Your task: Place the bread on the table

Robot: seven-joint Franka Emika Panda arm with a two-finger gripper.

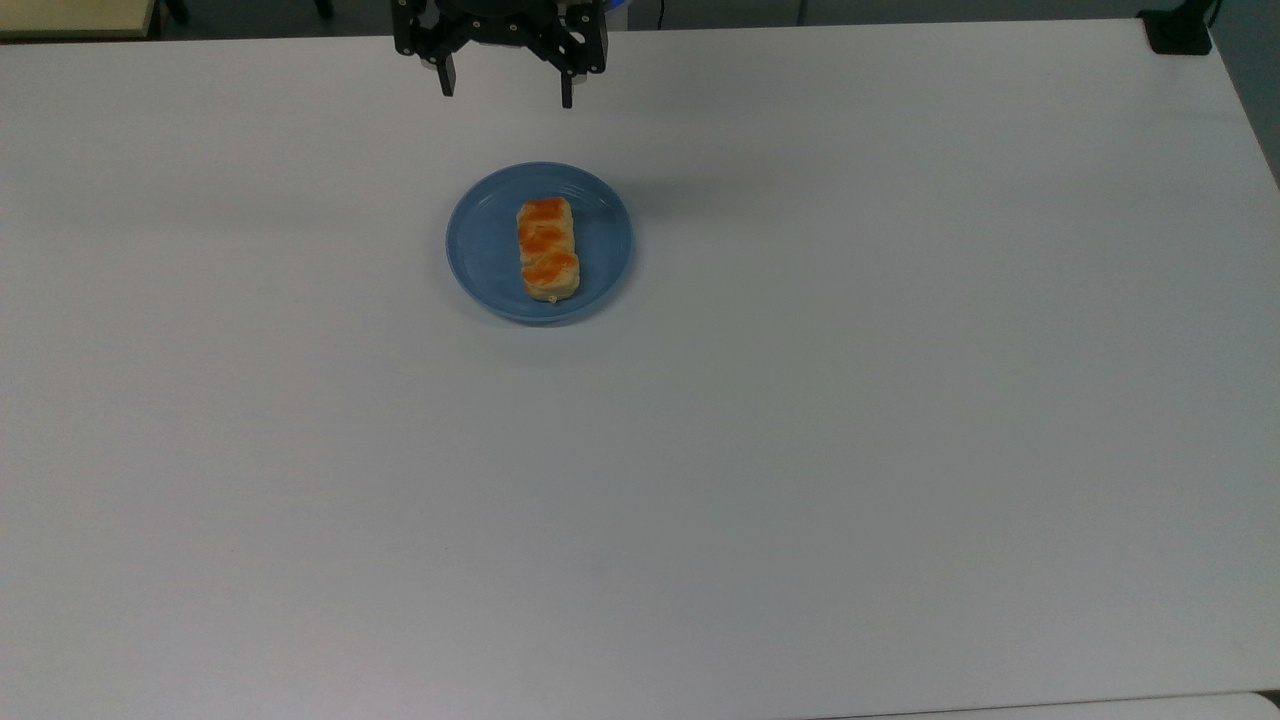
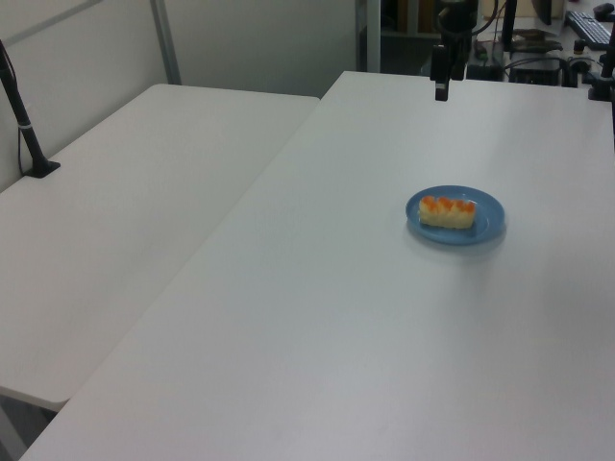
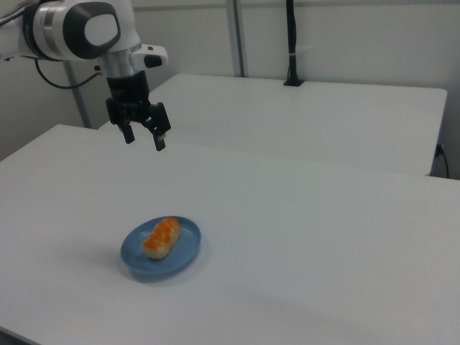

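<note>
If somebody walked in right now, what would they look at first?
Probably the bread, a little yellow loaf with orange bumps, lying on the round blue plate on the big white table. Next they would spot the black gripper hanging open in the air above the table, away from the plate and not touching anything.

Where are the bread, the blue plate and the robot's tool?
bread [image 1: 548, 249]: top view, middle glazed bump.
blue plate [image 1: 480, 250]: top view, bare surface beside the bread.
tool [image 3: 143, 137]: right view, midway between its open fingertips.
</note>
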